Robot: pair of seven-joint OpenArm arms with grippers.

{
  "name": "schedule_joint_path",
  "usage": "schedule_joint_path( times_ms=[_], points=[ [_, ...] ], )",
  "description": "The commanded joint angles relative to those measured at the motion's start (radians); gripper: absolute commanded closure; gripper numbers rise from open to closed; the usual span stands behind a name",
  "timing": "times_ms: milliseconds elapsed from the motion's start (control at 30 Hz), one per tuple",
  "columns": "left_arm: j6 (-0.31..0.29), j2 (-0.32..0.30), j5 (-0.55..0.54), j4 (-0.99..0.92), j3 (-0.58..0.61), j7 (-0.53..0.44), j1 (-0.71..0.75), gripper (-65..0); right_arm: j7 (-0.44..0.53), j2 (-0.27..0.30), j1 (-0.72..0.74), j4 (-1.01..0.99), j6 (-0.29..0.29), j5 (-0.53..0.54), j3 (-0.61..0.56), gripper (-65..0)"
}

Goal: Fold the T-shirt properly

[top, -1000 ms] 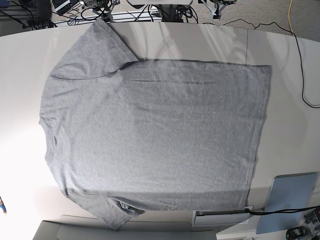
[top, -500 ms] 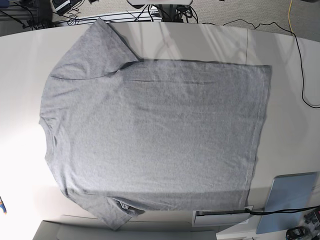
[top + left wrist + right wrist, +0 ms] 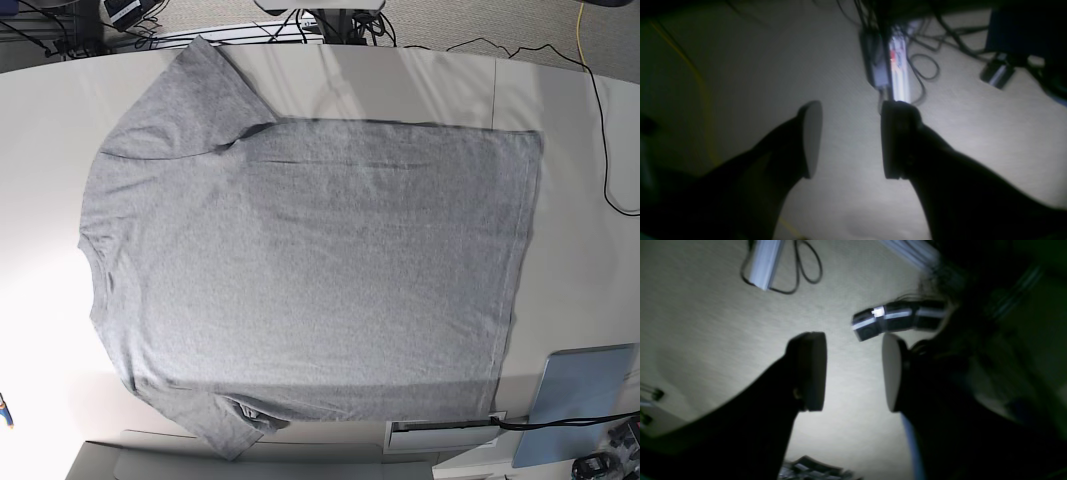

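The heather-grey T-shirt (image 3: 310, 265) lies spread flat on the white table, plain side up, collar to the left and hem to the right. One sleeve points to the far edge, the other to the near edge. Neither gripper shows in the base view. In the left wrist view my left gripper (image 3: 848, 140) is open and empty, with carpet floor and cables behind it. In the right wrist view my right gripper (image 3: 853, 371) is open and empty, also over the floor. The shirt is not in either wrist view.
A flat grey-blue panel (image 3: 582, 400) lies at the near right corner beside a white box (image 3: 440, 435). A black cable (image 3: 600, 130) and a yellow cable (image 3: 580, 25) run at the far right. Equipment and cables sit beyond the table's far edge.
The arm parts seen at the far edge one second ago have left the base view. The T-shirt has not moved.
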Motion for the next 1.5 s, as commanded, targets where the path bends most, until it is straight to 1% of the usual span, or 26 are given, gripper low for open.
schedule_joint_path(
  times_ms=[0,67,167,233,367,433,467,600,633,733,767,867,933,1000,1067,1167,1267,1300,1367,1467],
  points=[
    [-0.003,-0.024,-0.005,0.063,-0.005,-0.008,0.045,-29.8,0.001,0.014,-0.041,0.072,-0.008,0.01,0.032,-27.1],
    [0.003,-0.059,-0.005,0.167,-0.005,0.008,0.086,-29.8,-0.031,0.014,-0.087,0.196,-0.008,0.01,0.093,-27.0],
    [0.072,-0.105,-0.003,0.311,-0.005,0.043,0.126,-29.8,-0.083,0.014,-0.127,0.357,-0.007,-0.01,0.188,-27.0],
    [0.103,-0.139,0.013,0.384,-0.005,0.045,0.132,-29.8,-0.123,0.013,-0.135,0.446,-0.005,-0.029,0.242,-27.0],
    [0.112,-0.227,0.098,0.494,-0.005,0.046,0.116,-29.8,-0.176,0.014,-0.134,0.597,-0.006,-0.084,0.322,-27.0],
    [0.097,-0.27,0.14,0.525,-0.005,0.046,0.096,-29.8,-0.188,0.014,-0.131,0.666,-0.005,-0.111,0.354,-27.1],
    [0.077,-0.289,0.159,0.533,-0.005,0.043,0.082,-29.8,-0.204,0.014,-0.128,0.695,-0.005,-0.126,0.366,-27.1],
    [-0.045,-0.36,0.169,0.524,-0.005,0.03,0.008,-29.9,-0.218,0.014,-0.117,0.772,-0.004,-0.219,0.385,-27.1],
    [-0.063,-0.38,0.168,0.517,-0.005,0.023,-0.01,-29.9,-0.217,0.014,-0.113,0.782,-0.004,-0.236,0.385,-27.1],
    [-0.074,-0.434,0.169,0.475,-0.005,-0.053,-0.062,-29.9,-0.215,0.013,-0.101,0.787,-0.004,-0.245,0.385,-27.1],
    [-0.086,-0.45,0.169,0.458,-0.005,-0.081,-0.08,-29.9,-0.216,0.013,-0.099,0.787,-0.003,-0.245,0.385,-27.1],
    [-0.133,-0.497,0.168,0.401,-0.004,-0.102,-0.135,-29.9,-0.226,0.013,-0.093,0.787,-0.004,-0.245,0.385,-27.1],
    [-0.148,-0.528,0.166,0.365,-0.002,-0.107,-0.163,-29.9,-0.223,0.013,-0.093,0.787,-0.005,-0.245,0.385,-27.1],
    [-0.141,-0.561,0.15,0.328,0.018,-0.109,-0.186,-29.9,-0.222,0.013,-0.093,0.787,-0.005,-0.245,0.385,-27.1],
    [-0.119,-0.592,0.15,0.294,0.072,-0.108,-0.215,-29.9,-0.222,0.011,-0.093,0.787,-0.004,-0.245,0.385,-27.1],
    [-0.057,-0.63,0.182,0.245,0.199,-0.104,-0.28,-29.9,-0.222,0.011,-0.093,0.787,-0.004,-0.245,0.385,-27.1],
    [0.027,-0.634,0.218,0.208,0.304,-0.055,-0.358,-29.9,-0.228,0.011,-0.093,0.787,-0.004,-0.245,0.385,-27.1],
    [0.037,-0.635,0.217,0.196,0.327,-0.037,-0.384,-29.9,-0.23,0.011,-0.093,0.787,-0.004,-0.245,0.385,-27.1],
    [0.034,-0.635,0.217,0.17,0.357,-0.029,-0.43,-29.9,-0.232,0.011,-0.093,0.787,-0.004,-0.245,0.385,-27.1],
    [-0.003,-0.635,0.194,0.124,0.389,-0.028,-0.493,-29.9,-0.234,0.011,-0.093,0.787,-0.004,-0.246,0.385,-27.1]
  ],
)
